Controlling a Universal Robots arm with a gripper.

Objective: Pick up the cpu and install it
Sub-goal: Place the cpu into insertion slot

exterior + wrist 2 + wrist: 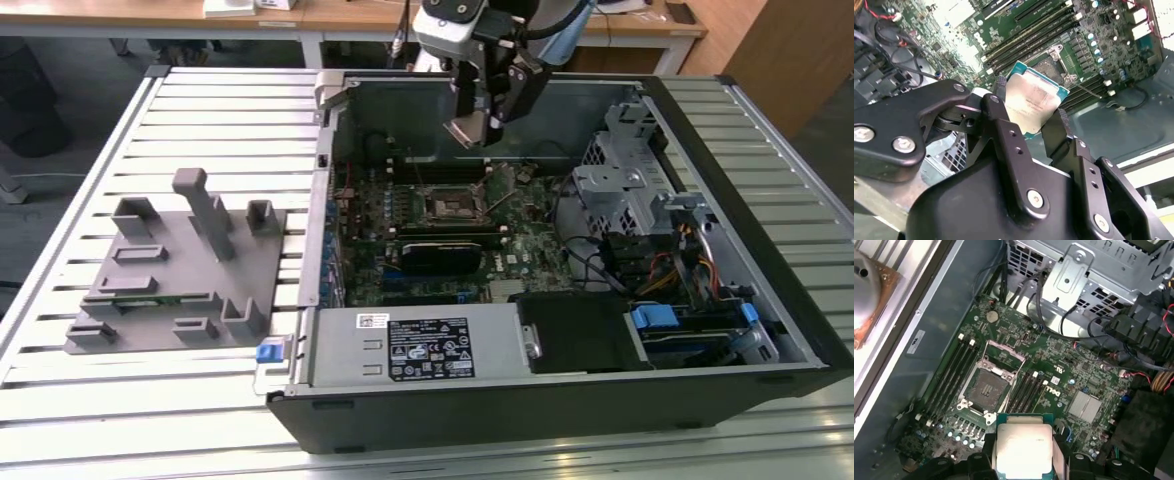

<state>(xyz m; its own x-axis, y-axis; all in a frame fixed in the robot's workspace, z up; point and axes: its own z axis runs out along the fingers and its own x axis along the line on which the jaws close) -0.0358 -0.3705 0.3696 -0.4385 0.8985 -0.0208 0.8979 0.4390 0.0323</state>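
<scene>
Gripper point(477, 128), in the exterior view, hangs above the open socket point(451, 205) inside the computer case point(534, 420), clenched on the cpu point(469, 130). The height likely keeps the chip clear of the socket until aligned, and its orientation is unclear. In the second wrist view, fingers point(1001, 120) pinch the cpu point(1035, 100) by opposite edges, leaving its metal top exposed, and the chip hides part of the socket point(1054, 62). In the first wrist view, the cpu point(1024, 447) is apart from the socket point(986, 390); one edge is cut off and the contact side is hidden.
</scene>
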